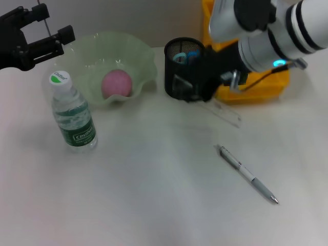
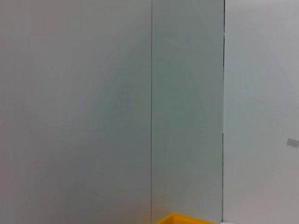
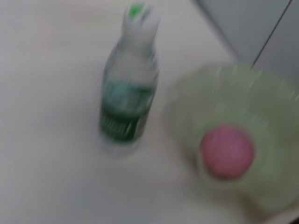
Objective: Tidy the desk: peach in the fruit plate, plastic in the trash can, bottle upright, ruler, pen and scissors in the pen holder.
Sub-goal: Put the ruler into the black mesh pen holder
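**Right gripper at the pen holder**

Right gripper (image 1: 197,82) low beside pen holder (image 1: 183,69), finger state impossible to tell. Ruler (image 1: 225,113) just below it, pen (image 1: 248,174) farther out on desk (image 1: 154,195). Left gripper (image 1: 48,33) spread, parked near fruit plate (image 1: 138,56) holding peach (image 1: 117,83); bottle (image 1: 73,115) upright.

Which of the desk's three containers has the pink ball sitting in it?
The fruit plate, the pale-green wavy-rimmed bowl, holds the peach. The pen holder is black mesh; the trash can is yellow.
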